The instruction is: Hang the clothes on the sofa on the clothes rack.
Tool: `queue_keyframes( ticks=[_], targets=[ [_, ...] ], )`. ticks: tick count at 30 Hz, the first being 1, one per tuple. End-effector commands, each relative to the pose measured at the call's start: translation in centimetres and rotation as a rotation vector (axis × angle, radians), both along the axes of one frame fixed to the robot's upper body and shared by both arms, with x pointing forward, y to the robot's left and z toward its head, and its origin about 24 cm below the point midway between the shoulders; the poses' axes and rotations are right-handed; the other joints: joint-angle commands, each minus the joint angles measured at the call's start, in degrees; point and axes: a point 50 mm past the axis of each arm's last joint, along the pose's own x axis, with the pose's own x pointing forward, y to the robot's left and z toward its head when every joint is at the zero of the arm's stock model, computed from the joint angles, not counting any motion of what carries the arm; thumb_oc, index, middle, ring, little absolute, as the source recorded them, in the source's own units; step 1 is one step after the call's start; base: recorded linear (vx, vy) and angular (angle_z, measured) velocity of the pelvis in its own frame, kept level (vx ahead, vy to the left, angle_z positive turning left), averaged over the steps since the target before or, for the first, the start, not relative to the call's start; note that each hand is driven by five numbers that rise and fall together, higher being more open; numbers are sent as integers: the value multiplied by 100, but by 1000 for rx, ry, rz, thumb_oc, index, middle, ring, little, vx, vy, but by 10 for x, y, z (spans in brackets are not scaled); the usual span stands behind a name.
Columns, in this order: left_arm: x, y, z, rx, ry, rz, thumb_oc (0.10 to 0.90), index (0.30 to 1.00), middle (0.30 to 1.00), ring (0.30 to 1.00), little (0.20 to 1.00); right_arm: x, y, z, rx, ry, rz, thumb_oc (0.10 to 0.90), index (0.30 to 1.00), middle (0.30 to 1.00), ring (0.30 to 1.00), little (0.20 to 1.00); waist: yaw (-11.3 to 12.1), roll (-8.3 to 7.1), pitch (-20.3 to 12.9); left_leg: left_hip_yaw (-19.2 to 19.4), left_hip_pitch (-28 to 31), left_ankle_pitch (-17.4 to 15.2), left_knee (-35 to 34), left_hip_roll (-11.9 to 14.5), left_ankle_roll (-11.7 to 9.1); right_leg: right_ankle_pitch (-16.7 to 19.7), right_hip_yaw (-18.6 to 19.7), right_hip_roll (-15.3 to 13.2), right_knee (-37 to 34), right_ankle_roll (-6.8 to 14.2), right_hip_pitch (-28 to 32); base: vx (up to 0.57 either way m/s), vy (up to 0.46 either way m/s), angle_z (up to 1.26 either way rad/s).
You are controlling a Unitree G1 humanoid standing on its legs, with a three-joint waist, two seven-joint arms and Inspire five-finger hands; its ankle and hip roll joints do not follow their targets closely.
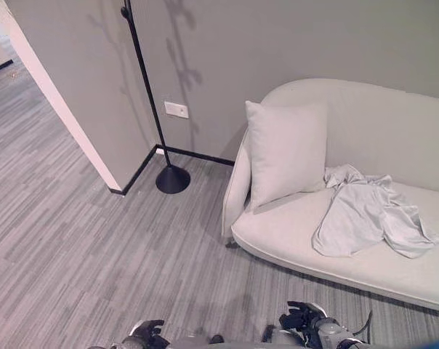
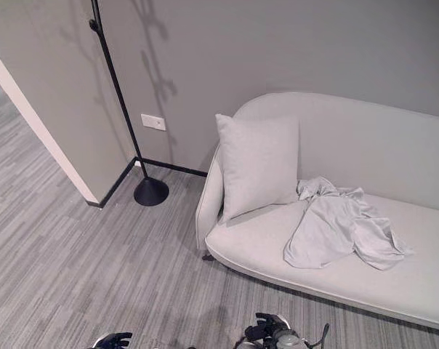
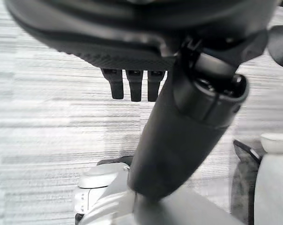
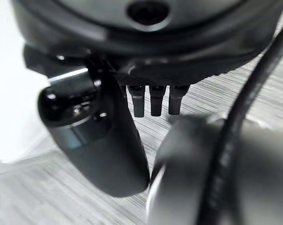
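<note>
You are looking down at a pale grey crumpled garment [image 1: 372,214] lying bunched on the seat of a light cream upholstered sofa [image 1: 336,254], just beside a square off-white cushion [image 1: 286,151] that is leaning against the sofa's arm and back; part of the cloth seems to be touching the cushion's lower corner, though the folds are making that hard to judge. The sofa is running off the right edge, so its far end is cut off. A thin black metal clothes rack pole [image 1: 147,94] is standing on a round black base [image 1: 173,179] in the wall corner, well apart from the garment, and its top is cropped away. Your left hand [image 1: 148,334] and right hand [image 1: 303,318] are hanging low over the grey striped floor [image 1: 74,240], near the sofa's front edge, holding nothing. In each wrist view the dark fingers [image 3: 134,84] are pointing straight out, relaxed, the thumb jutting forward, as with the right hand's fingers [image 4: 153,101].
</note>
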Motion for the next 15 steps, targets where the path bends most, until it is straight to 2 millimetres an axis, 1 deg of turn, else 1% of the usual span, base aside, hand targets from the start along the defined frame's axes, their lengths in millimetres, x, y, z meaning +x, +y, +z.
queue_keyframes(
  ticks=[1,2,3,4,5,6,7,8,9,10,11,12,13,14,15],
  targets=[
    [-2,21,5,51,-40,136,800,900,900,900,900,-65,1,-12,36,194,-123,800,900,900,900,900,142,-177,-85,-792,97,-286,-315,679,-235,1101,594,-114,113,-220,271,180,-664,45],
    [-2,21,5,51,-40,136,800,900,900,900,900,-65,1,-12,36,194,-123,800,900,900,900,900,138,-168,-83,-794,116,-295,-324,692,-236,1078,587,-104,128,-220,281,289,-1114,94],
    [-5,31,7,72,-40,163,800,900,900,900,900,-72,4,-14,44,210,-154,800,900,900,900,900,220,-432,-158,-909,150,-195,-405,1060,-526,151,358,95,358,-210,527,214,-1003,81],
    [-7,32,7,71,-40,189,800,900,900,900,900,-73,4,-13,45,214,-160,800,900,900,900,900,198,-472,-164,-953,132,-98,-418,1278,-630,-359,274,243,598,-270,508,204,-1323,70],
    [-7,34,7,74,-44,220,800,900,900,900,900,-67,2,-12,42,195,-182,800,900,900,900,900,180,-506,-151,-959,17,128,-418,1512,-751,-700,172,436,981,-383,379,-17,-1184,34],
    [-1,32,8,69,-62,239,800,900,900,900,900,-62,-4,-11,28,169,-216,800,900,900,900,900,139,-534,-95,-1017,-302,667,-418,1725,-797,-974,-21,693,1320,-549,227,-73,-1038,67],
    [-1,31,7,69,-63,238,800,900,900,900,900,-60,-9,-9,19,153,-233,800,900,900,900,900,60,-551,-84,-939,-496,978,-418,1761,-745,-1023,-177,757,1332,-619,238,-73,-717,52],
    [-1,31,7,69,-63,239,800,900,900,900,900,-60,-9,-9,19,153,-233,800,900,900,900,900,32,-551,-93,-969,-517,986,-418,1757,-747,-1025,-204,751,1328,-619,237,-70,-651,75],
    [2,27,7,69,-58,192,800,900,900,900,900,-54,-23,-5,-19,114,-255,800,900,900,900,900,-218,-592,-125,245,-844,966,-418,1618,-549,-975,-616,796,1167,-667,333,-48,-438,81],
    [2,27,7,69,-58,192,800,900,900,900,900,-55,-23,-5,-19,115,-255,800,900,900,900,900,-204,-594,-119,262,-828,959,-418,1616,-545,-969,-603,796,1154,-663,345,-34,-550,98],
    [2,25,6,60,-57,186,800,900,900,900,900,-54,-28,-4,-37,112,-244,800,900,900,900,900,-165,-573,-161,270,-721,707,-418,1355,-481,-879,-591,837,910,-624,423,24,-149,67],
    [2,23,6,53,-59,178,800,900,900,900,900,-53,-33,-2,-52,109,-233,800,900,900,900,900,-108,-528,-188,65,-695,477,-299,1044,-435,-807,-555,857,721,-591,487,29,-203,44],
    [3,21,6,47,-61,169,800,900,900,900,900,-50,-35,-1,-60,103,-221,800,900,900,900,900,-66,-485,-235,-115,-691,110,-33,656,-352,-776,-521,880,563,-564,544,29,-101,3],
    [4,19,5,35,-64,167,800,900,900,900,900,-47,-37,0,-65,94,-213,800,900,900,900,900,-59,-426,-269,-141,-691,-225,288,353,-252,-751,-495,896,424,-557,633,26,-70,-24],
    [3,16,5,29,-60,157,800,900,900,900,900,-46,-37,0,-67,92,-206,800,900,900,900,900,-53,-372,-288,-78,-668,-499,599,136,-161,-755,-447,929,372,-549,697,11,7,-51]
  ],
)
